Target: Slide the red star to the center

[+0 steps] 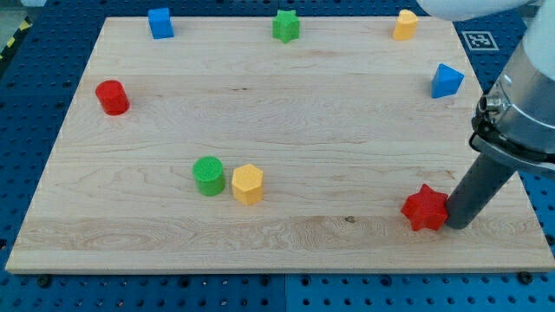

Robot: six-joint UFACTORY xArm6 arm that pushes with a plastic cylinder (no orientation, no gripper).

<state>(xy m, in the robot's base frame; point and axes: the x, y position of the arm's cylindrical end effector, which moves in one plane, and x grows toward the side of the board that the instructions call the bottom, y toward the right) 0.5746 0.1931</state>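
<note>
The red star (424, 208) lies on the wooden board (277, 130) near the view's bottom right corner. My tip (456, 225) rests on the board right at the star's right side, touching or nearly touching it. The dark rod rises from there up to the right toward the arm's grey body.
A green cylinder (208, 176) and a yellow hexagonal block (247, 184) sit side by side at the lower middle left. A red cylinder (112, 97) is at the left. A blue cube (160, 22), green star (286, 26) and yellow block (404, 25) line the top edge. A blue triangular block (447, 81) is at the right.
</note>
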